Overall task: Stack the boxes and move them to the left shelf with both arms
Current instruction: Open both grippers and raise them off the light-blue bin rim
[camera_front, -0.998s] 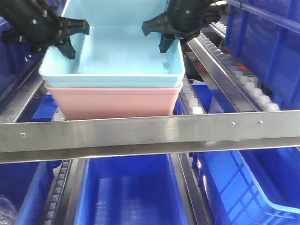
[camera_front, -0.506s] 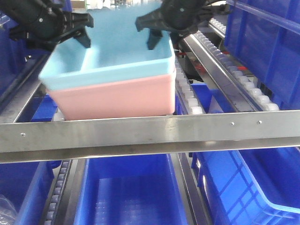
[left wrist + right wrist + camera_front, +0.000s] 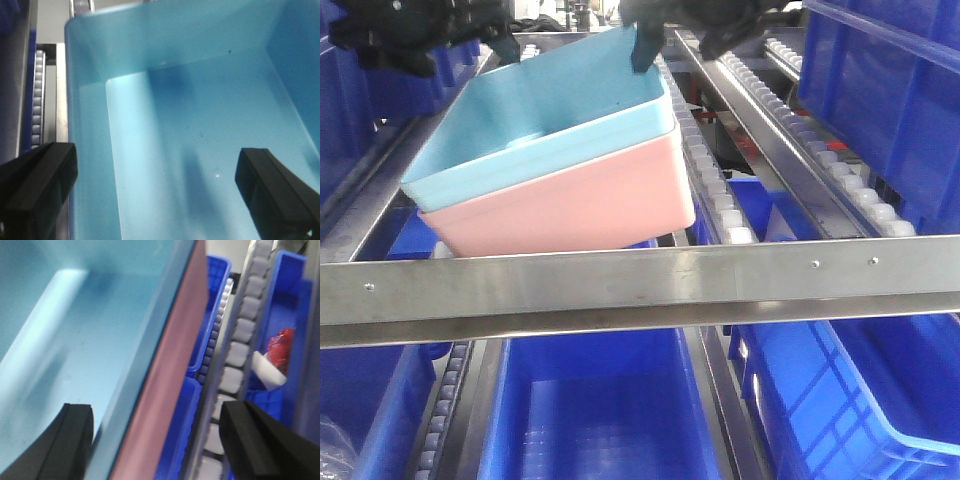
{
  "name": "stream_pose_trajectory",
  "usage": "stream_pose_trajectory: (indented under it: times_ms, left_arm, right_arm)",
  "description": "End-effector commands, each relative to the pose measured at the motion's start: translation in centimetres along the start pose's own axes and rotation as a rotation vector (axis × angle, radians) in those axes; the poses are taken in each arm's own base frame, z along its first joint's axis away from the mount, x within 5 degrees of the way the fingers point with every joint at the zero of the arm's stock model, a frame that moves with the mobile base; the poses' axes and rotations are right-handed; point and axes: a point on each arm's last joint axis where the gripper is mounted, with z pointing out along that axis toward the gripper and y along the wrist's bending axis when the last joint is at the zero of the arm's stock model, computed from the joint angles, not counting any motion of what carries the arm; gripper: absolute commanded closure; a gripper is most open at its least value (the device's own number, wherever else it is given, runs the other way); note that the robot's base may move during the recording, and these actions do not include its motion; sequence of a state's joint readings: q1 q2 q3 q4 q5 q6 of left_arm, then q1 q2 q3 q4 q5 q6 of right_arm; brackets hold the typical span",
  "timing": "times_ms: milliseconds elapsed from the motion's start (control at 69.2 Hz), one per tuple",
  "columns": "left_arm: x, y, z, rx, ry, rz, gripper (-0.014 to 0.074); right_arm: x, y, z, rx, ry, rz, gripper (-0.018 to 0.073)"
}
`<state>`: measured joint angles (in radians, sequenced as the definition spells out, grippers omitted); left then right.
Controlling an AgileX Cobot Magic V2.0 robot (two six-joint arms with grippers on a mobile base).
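Two nested boxes, blue (image 3: 545,110) in pink (image 3: 570,205), are tilted on the left shelf (image 3: 640,285); both grippers (image 3: 155,187) (image 3: 157,440) are seen spread open, and clean withdrawal is judged next.

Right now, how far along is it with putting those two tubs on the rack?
Stacking looks done: the blue box sits nested in the pink box. In hand: both sit tilted on the roller rack behind its front rail, with the left hand and right hand open astride the side walls. Left: backing the hands away.
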<state>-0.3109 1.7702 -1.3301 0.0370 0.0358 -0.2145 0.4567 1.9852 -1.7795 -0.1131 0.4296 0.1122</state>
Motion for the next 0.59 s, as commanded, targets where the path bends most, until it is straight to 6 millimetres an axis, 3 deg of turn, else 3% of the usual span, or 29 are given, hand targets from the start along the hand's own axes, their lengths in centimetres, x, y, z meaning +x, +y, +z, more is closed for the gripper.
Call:
stream_pose_trajectory:
  times_ms: [0, 72, 130, 246, 289, 376, 578]
  left_arm:
    - [-4.4, -0.8, -3.4, 0.028, -0.156, 0.003, 0.0096]
    - [-5.0, -0.9, -4.7, 0.024, -0.145, 0.003, 0.0144]
    - [-5.5, -0.9, -6.0, 0.018, -0.123, 0.003, 0.0202]
    - [-6.5, -1.0, -9.1, 0.006, -0.087, 0.002, 0.0375]
    - [-6.7, -1.1, -10.0, 0.001, -0.072, 0.001, 0.0449]
    - [-7.1, -1.1, -12.4, -0.009, -0.030, -0.004, 0.0610]
    - [-6.9, -2.7, -17.4, 0.034, 0.006, 0.067, 0.0599]
  right_arm:
    - [-4.4, -0.9, -5.1, 0.015, -0.175, -0.008, -0.0007]
    - [-4.9, -1.0, -6.4, 0.018, -0.173, -0.006, 0.0040]
    - [-5.2, -1.0, -7.4, 0.021, -0.167, -0.005, 0.0135]
    - [-5.9, -1.2, -9.9, 0.027, -0.164, -0.001, 0.0449]
    - [-6.2, -1.2, -10.9, 0.029, -0.167, 0.001, 0.0525]
    - [-6.7, -1.3, -13.1, 0.032, -0.174, 0.005, 0.0497]
    - [-5.7, -1.5, -17.0, 0.040, -0.194, -0.009, 0.0505]
